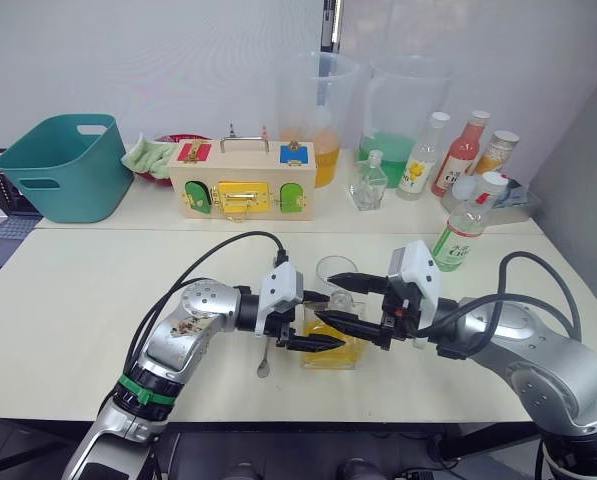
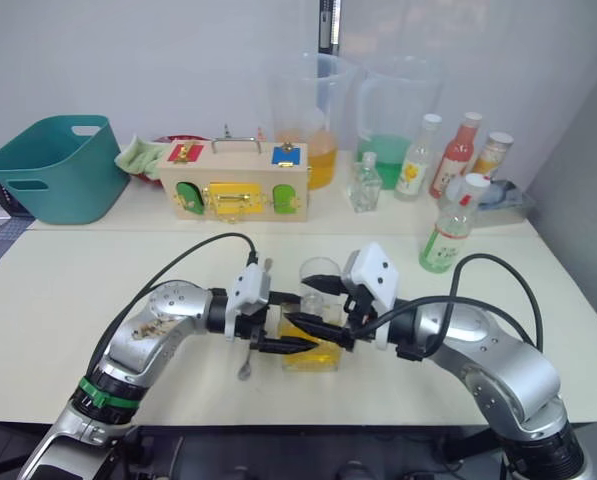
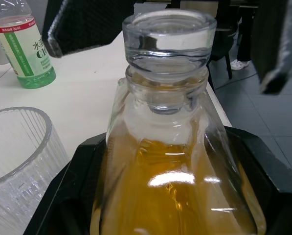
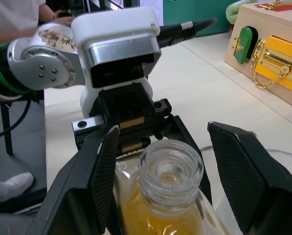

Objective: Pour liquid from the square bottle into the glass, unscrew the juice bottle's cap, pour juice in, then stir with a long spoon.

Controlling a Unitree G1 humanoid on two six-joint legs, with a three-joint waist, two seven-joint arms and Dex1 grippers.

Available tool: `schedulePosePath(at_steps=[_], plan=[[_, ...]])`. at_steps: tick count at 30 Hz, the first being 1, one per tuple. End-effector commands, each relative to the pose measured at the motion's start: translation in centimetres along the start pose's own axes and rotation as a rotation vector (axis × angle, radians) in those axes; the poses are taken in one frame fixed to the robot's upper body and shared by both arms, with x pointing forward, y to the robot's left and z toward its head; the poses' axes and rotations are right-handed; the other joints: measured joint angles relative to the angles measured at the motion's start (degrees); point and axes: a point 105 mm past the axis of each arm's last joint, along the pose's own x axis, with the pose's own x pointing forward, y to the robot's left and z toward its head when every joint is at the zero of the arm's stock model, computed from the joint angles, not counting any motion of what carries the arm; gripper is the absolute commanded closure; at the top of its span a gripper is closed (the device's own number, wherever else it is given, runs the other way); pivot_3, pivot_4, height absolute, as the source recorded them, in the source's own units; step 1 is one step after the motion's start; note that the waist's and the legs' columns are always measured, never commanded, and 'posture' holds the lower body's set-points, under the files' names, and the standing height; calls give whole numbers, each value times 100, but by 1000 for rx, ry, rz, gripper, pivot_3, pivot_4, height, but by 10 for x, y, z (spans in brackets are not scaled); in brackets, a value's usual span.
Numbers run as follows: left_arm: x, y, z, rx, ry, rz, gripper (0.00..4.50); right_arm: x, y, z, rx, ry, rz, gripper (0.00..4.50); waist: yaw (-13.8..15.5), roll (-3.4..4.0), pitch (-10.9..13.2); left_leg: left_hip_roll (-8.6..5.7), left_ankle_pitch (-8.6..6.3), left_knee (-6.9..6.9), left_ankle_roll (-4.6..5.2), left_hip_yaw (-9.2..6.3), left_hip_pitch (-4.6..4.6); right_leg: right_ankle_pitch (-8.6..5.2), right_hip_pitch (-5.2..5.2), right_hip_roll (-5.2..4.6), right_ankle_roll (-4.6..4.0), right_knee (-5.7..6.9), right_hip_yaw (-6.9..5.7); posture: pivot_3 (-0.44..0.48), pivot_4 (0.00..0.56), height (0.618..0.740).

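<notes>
Teal tub [image 1: 66, 165] – latch box [image 1: 240, 181] – two jugs [image 1: 318, 115].

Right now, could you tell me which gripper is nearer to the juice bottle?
Right. The right gripper is at the square bottle, on the side facing the juice bottle; the left gripper is on its far side.

Hemmed in at centre: square bottle [image 1: 330, 345], glass [image 1: 336, 276] just behind; open tabletop [image 1: 78, 290] lower left.

Square bottle [image 3: 170, 147] glossy clear glass; glass [image 3: 18, 156] ribbed
</notes>
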Motion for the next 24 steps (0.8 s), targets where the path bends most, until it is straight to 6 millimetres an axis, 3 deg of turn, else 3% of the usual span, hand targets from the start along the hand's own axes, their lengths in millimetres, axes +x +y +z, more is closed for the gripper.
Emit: schedulePosePath(at_steps=[1,4,5,24], plan=[[1,-6,8,29,-20,-20,1711,1,1,7,-30,-30,0,2299,-4,0,0,0,0,0,0,0,0,0,0,0,0,0,0,0,150,740],[0,-6,7,25,-18,-16,1711,2,2,8,-19,-49,0,3312,-14,0,0,0,0,0,0,0,0,0,0,0,0,0,0,0,150,740],[0,-6,7,24,-18,-15,1711,2,2,9,-16,-53,-1,3406,-20,0,0,1,0,0,0,0,0,0,0,0,0,0,0,0,150,740],[3,-7,7,28,-19,-26,1711,-5,2,19,108,-99,22,3406,-24,1,0,1,0,-2,0,0,-1,0,-1,1,0,1,0,0,150,740]])
